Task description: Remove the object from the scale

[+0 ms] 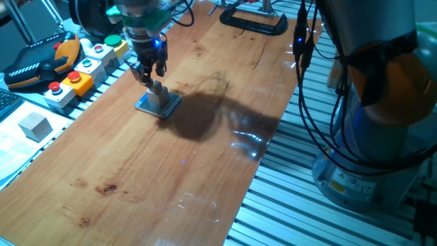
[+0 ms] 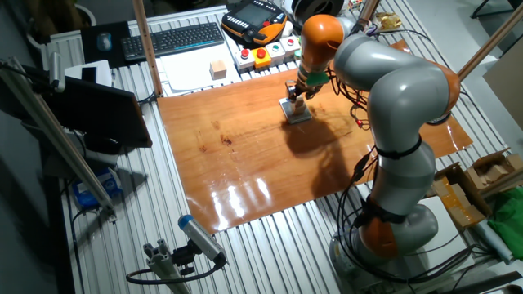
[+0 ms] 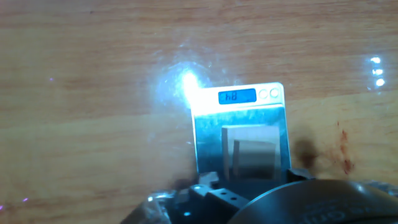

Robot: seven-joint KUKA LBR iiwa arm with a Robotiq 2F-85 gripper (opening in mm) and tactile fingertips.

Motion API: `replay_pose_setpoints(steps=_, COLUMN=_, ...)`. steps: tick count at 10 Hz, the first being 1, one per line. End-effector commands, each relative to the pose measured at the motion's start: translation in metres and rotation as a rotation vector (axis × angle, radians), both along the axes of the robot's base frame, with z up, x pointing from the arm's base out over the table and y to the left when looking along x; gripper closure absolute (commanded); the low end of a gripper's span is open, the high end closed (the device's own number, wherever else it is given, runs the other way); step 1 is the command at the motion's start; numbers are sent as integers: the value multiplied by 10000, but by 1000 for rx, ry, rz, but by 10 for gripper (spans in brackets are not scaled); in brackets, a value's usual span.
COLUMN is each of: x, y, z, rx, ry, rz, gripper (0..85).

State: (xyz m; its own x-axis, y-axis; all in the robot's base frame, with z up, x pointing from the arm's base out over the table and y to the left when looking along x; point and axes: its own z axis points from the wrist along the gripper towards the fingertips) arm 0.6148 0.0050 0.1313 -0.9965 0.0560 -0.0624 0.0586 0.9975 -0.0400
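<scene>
Right, from one fixed view I see the gripper (image 1: 149,75) hanging low over the scale (image 1: 158,104), which lies flat on the wooden table (image 1: 171,178) near its far left edge. A small pale block (image 1: 159,93) stands on a larger one on the scale, and the fingertips sit just at its top. I cannot tell whether they are touching it, but they are not closed on it.

In the other fixed view the scale (image 2: 297,112) shows as a small grey square with the blocks (image 2: 299,105) on it and the gripper (image 2: 294,92) directly above.

The hand view looks straight down on the scale (image 3: 241,127). Its blue display (image 3: 237,96) is lit, with two round buttons (image 3: 268,94) beside it, and the blocks rest on the shiny plate below them. A bright glare spot lies just left of the display.

A row of button boxes (image 1: 82,68) sits beyond the table's left edge, and a grey cube (image 1: 34,126) rests apart on white paper.
</scene>
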Motion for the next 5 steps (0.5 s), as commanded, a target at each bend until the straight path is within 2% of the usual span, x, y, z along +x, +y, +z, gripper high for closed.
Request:
replay_pose_setpoints(steps=1, x=23, y=-1, z=-21, rx=-2, ry=-1, rz=-8, gripper=70)
replay_pose_setpoints(steps=2, x=42, y=3, z=-45, rx=-5, ry=6, rz=-30, gripper=67)
replay_pose_setpoints(steps=5, x=97, y=-19, z=-135, rx=0, ry=2, rz=-48, gripper=67)
